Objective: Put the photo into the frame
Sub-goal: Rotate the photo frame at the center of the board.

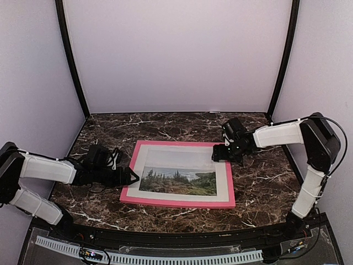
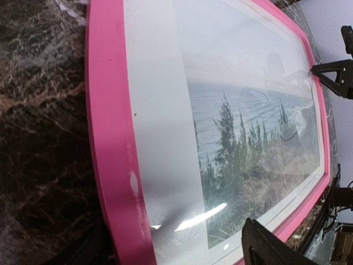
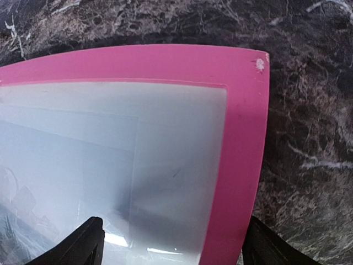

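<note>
The frame (image 1: 176, 201), pink-faced, lies flat in the middle of the dark marble table. The photo (image 1: 179, 181), a coastal scene with conifers, sits inside it behind a white mat (image 1: 185, 156). My left gripper (image 1: 131, 176) is low at the frame's left side. In the left wrist view its fingers straddle the frame's left rail, and the gripper (image 2: 174, 256) is open. My right gripper (image 1: 220, 154) is at the far right corner. In the right wrist view it (image 3: 176, 248) stands open across the frame's right rail (image 3: 242, 110).
A glossy surface over the mat (image 3: 182, 138) throws glare. The marble table (image 1: 99, 132) is walled by pale panels on three sides, with black posts (image 1: 71, 61) at the back corners. The right arm's elbow (image 1: 320, 138) rises near the right wall.
</note>
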Controlling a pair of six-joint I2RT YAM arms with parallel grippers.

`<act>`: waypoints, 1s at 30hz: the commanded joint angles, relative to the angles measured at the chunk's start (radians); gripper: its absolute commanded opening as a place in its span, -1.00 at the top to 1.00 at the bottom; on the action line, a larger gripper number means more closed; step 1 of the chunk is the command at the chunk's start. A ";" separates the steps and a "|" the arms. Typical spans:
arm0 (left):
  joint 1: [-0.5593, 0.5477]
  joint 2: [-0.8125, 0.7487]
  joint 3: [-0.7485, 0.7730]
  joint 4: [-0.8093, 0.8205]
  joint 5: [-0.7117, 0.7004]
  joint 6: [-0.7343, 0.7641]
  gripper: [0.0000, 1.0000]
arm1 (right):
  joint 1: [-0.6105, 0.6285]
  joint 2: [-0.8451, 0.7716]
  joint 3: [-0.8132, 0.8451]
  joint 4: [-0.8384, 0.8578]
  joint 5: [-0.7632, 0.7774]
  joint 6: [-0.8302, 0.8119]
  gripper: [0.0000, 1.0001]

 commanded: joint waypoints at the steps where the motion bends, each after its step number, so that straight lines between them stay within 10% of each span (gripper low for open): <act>1: -0.048 -0.080 -0.025 -0.053 0.017 -0.066 -0.72 | 0.003 -0.013 0.107 0.020 -0.043 -0.103 -0.72; 15: -0.044 -0.408 0.191 -0.432 -0.498 0.187 -0.98 | -0.016 -0.275 0.105 -0.176 0.373 -0.263 -0.97; 30: 0.054 -0.458 0.448 -0.624 -0.652 0.307 -0.98 | -0.017 -0.519 0.019 -0.169 0.458 -0.274 -0.97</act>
